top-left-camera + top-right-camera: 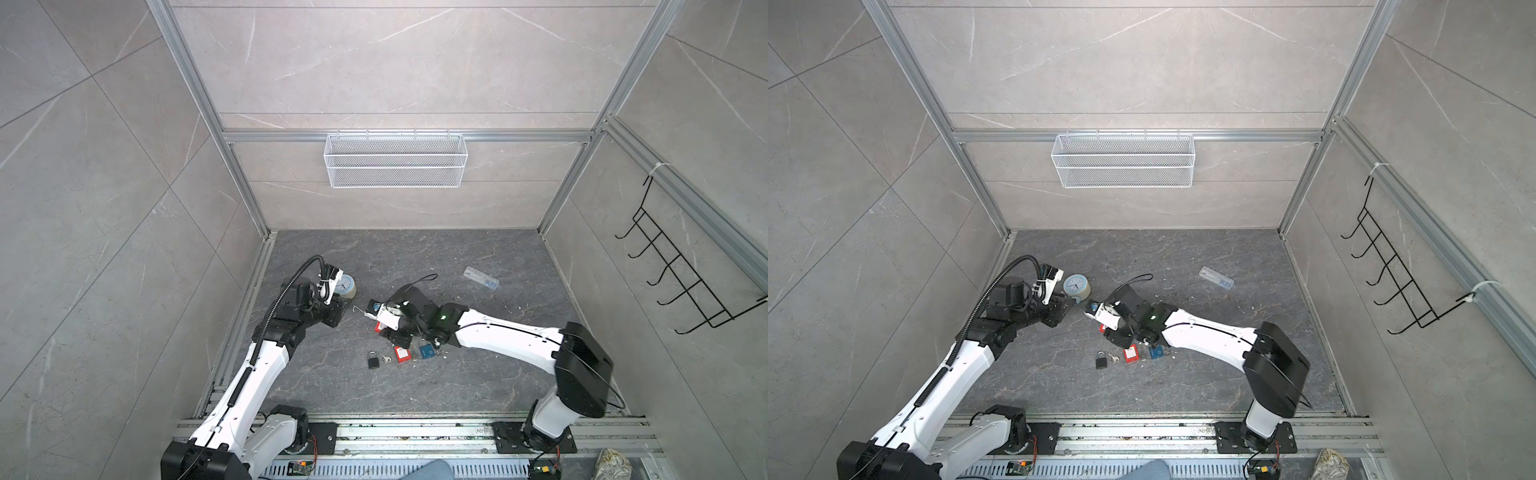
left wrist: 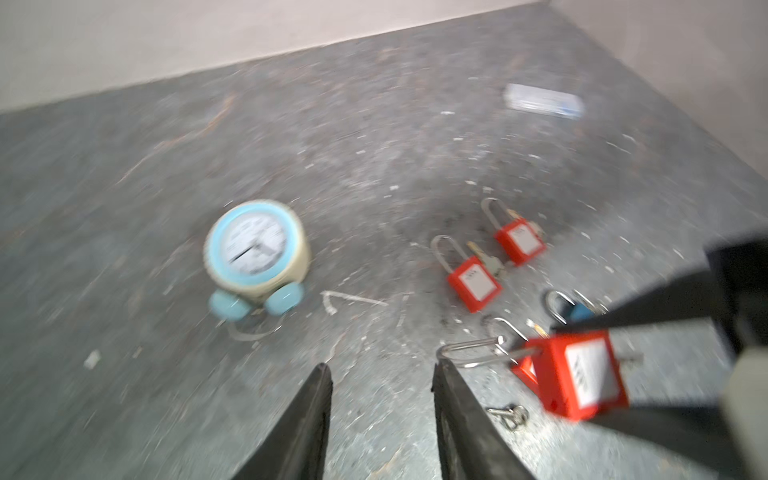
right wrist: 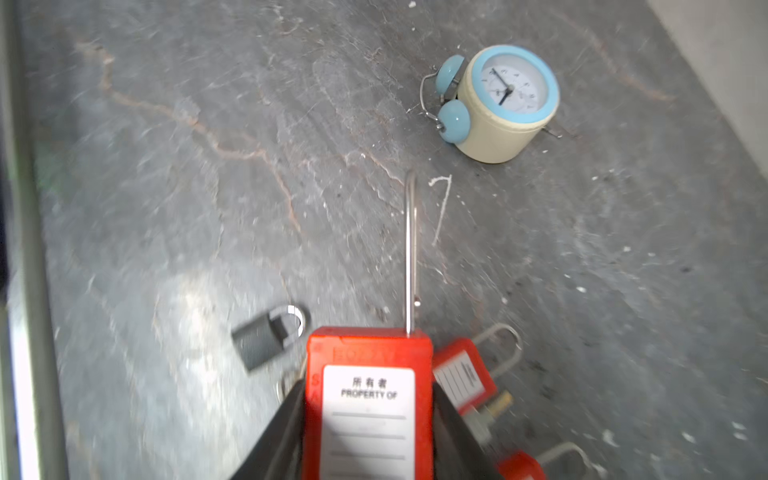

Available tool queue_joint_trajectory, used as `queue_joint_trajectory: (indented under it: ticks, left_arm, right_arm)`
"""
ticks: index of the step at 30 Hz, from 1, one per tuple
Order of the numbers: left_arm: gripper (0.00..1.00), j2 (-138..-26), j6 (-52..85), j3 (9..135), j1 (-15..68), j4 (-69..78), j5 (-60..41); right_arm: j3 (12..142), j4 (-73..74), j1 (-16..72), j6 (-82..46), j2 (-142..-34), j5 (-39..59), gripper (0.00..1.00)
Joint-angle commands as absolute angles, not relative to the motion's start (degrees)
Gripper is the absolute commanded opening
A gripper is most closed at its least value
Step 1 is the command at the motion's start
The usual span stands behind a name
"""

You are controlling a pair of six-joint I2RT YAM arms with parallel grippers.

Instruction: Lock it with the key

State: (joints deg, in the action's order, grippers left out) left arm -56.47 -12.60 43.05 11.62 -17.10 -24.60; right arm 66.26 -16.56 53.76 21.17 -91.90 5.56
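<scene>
Shows a red padlock [image 3: 368, 411], apparently raised off the dark, stone-patterned surface [image 1: 457, 386], a little left of centre and about midway between near and far. Clamped by its two narrow sides between the right fingers [image 3: 282, 440], white label facing up. Long steel shackle [image 3: 410, 249] pointing away to the left, toward an alarm clock [image 3: 498, 104] lying on its back at the far left. Shackle seemingly standing open, with its free end showing just above the body rather than seated in it.

Left fingers [image 2: 307, 419] parted and gripping nothing. Poised just beside the curved tip of the shackle, with no visible contact.

Likely handling: a light, stiff, plastic-shelled body, flat-sided and easy to pinch. A thin, smooth steel shackle, slippery and probably free to swivel while open. Best taken by the body's sides, as here, leaving the shackle and the keyhole end clear. Pressing the shackle home probably calls for a firm push along its length.

A grey stub at the base of the body in the left wrist view, possibly the key [image 2: 629, 356], though too blurred to confirm.

Lying nearer and slightly to the right on the surface: other red padlocks [image 2: 473, 282], a blue padlock [image 1: 427, 351], a black padlock [image 3: 262, 338] and small loose keys [image 2: 509, 415].
</scene>
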Motion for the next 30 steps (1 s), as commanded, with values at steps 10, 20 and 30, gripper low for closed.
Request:
queue_joint_trajectory:
  ticks: [10,20,30]
  left_arm:
    - [0.46,-51.3,-41.5,39.0,16.1,-11.1,-50.3]
    - [0.45,-56.4,-46.4,41.5,22.2,-15.7,-45.3]
    - [0.25,-57.2,-44.7,40.9,22.5,-14.1,-45.2]
  right_arm:
    - [64.0,-26.0,50.4,37.9,-79.2,12.3,0.25]
    - [64.5,-26.6,50.4,39.0,-77.1,16.3,0.24]
    - [64.0,-27.1,50.4,40.6,-76.2,16.5,0.24]
